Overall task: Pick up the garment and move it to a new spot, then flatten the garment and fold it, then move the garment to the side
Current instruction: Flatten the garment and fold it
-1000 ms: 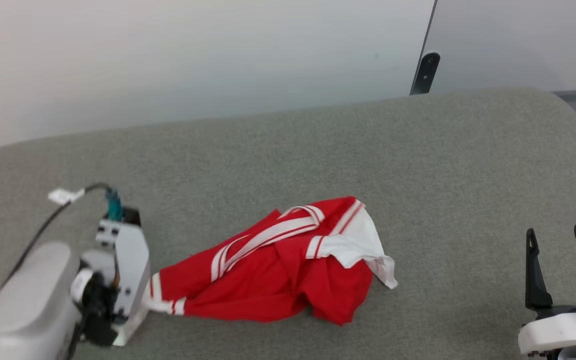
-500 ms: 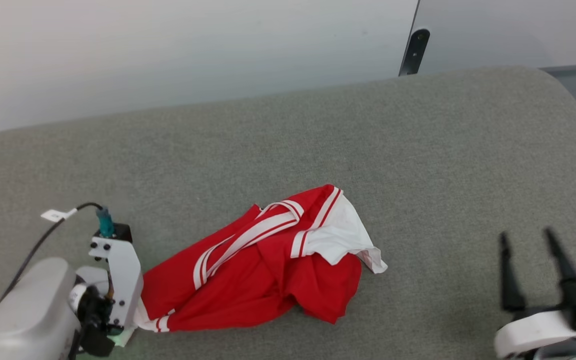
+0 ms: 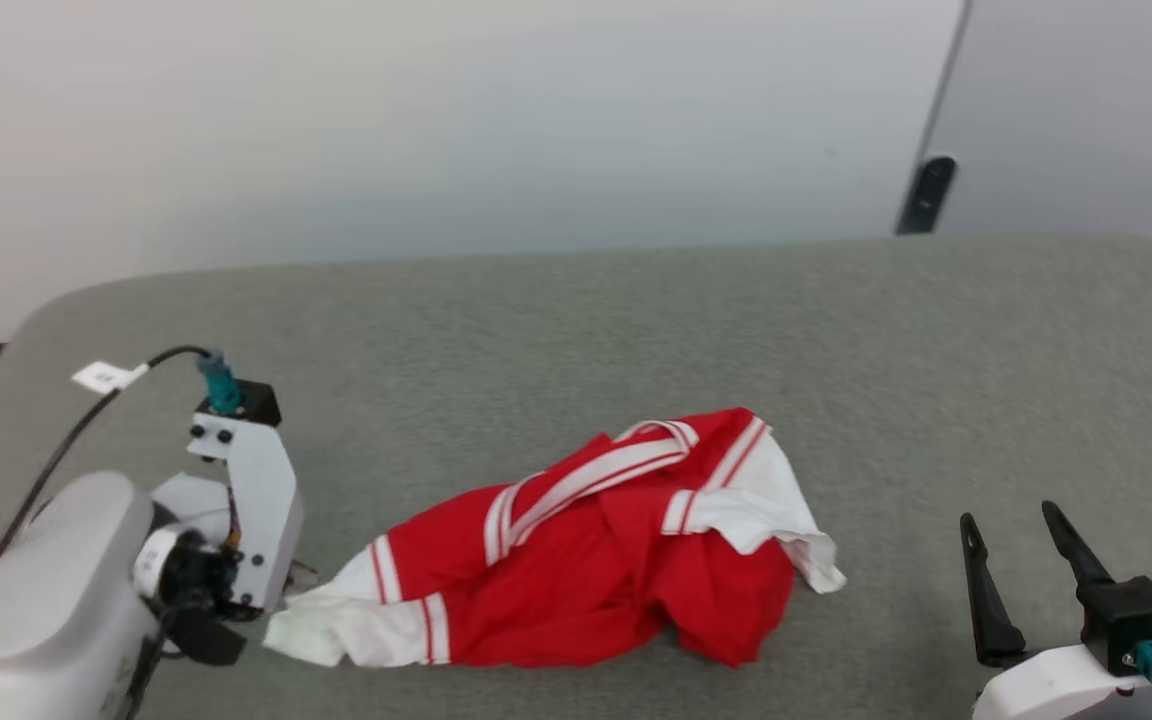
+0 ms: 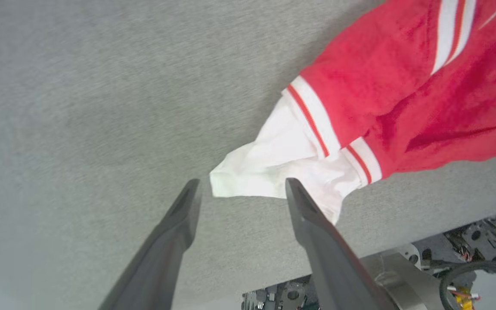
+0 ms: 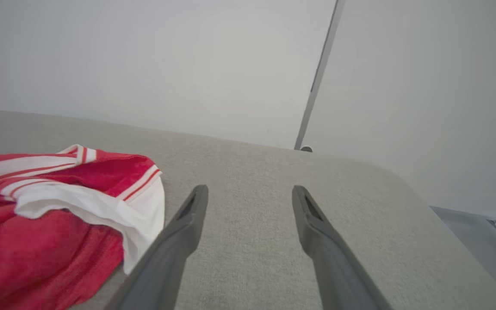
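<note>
The garment point(image 3: 596, 570), a red shirt with white sleeves and striped trim, lies crumpled on the grey table point(image 3: 636, 320). Its left end is a white sleeve point(image 3: 321, 630) that rests flat on the table. In the left wrist view my left gripper point(image 4: 243, 184) stands open, and the white sleeve point(image 4: 269, 172) lies loose just past its fingertips, with nothing pinched. The garment point(image 4: 403, 99) stretches away to the upper right there. My right gripper point(image 3: 1007, 515) is open at the lower right, apart from the shirt. In the right wrist view the right gripper point(image 5: 250, 189) holds nothing, and the garment point(image 5: 37, 224) lies to its left.
My left arm's wrist housing point(image 3: 246, 500) and its cable point(image 3: 66, 450) stand over the table's left part. A pale wall rises behind the table, with a dark bracket point(image 3: 926, 195) at the back right. The table's near edge and robot base parts point(image 4: 467, 241) are close to the sleeve.
My left gripper has opened and let go of the white sleeve, which now lies spread on the table. The head camera has shifted, so the whole picture has moved.
</note>
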